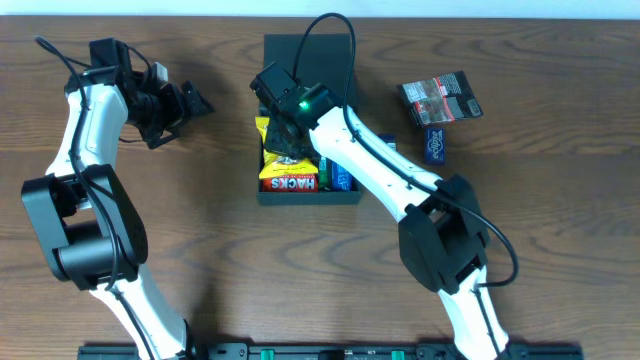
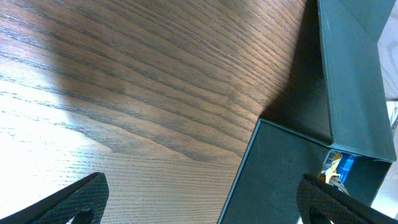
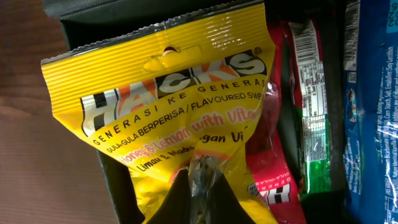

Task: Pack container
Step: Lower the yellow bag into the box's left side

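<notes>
While the right end effector clamps a yellow packet, the container runs lengthwise away, flap farthest.

1. The container is a dark teal-black matte cardboard box, roughly square, sitting flat on the surface.
2. Its hinged flap lid is folded back on the far side, so the top is open.
3. Inside you see snack packets: a yellow packet by one side wall, with red and blue ones beside it.
4. It lies directly beneath your right claw and well apart from your left claw.
</notes>
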`<state>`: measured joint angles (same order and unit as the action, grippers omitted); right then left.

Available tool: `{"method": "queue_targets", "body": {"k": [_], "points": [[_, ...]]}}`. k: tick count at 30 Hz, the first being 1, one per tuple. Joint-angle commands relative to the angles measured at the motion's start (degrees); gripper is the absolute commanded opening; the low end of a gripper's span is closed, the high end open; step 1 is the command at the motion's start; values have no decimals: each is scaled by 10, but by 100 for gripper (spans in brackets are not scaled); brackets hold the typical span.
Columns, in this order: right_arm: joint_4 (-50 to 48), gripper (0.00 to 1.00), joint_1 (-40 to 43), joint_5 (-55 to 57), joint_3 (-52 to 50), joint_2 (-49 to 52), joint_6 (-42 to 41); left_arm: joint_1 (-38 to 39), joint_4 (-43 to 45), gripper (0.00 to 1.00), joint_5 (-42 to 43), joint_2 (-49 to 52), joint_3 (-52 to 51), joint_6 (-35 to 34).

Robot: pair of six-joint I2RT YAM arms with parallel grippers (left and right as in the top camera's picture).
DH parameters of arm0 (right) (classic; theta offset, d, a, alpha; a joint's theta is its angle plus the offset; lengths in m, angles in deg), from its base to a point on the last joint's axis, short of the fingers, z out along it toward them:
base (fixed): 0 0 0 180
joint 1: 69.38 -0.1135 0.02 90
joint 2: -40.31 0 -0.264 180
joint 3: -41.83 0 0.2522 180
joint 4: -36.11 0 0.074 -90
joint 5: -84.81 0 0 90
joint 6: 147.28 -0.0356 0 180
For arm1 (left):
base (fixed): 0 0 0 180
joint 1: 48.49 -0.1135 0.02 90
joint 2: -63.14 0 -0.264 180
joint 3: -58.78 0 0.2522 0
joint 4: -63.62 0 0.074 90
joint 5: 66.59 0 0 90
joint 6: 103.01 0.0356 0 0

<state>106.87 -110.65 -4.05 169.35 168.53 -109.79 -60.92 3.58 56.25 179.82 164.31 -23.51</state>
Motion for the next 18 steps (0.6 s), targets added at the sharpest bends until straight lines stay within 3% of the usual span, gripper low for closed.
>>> {"method": "queue_targets", "body": {"k": [1,8,10,13,16,18], "points": [[0,2,-2,10,-3,-6,3,-1,-2,98,5,-6,15,0],[0,3,-2,10,-3,-6,3,-1,-2,98,4,-6,15,0],[0,56,-2,10,-2,-6,13,-1,-2,97,5,-6,15,0],[0,88,0,10,-2,-6,25,-1,-2,98,4,-6,15,0],[0,88,5,7,0,-8,39,-1,-2,98,4,-6,15,0],[0,82,13,0,5,-17,59,-1,-2,98,4,-6,15,0]]}}
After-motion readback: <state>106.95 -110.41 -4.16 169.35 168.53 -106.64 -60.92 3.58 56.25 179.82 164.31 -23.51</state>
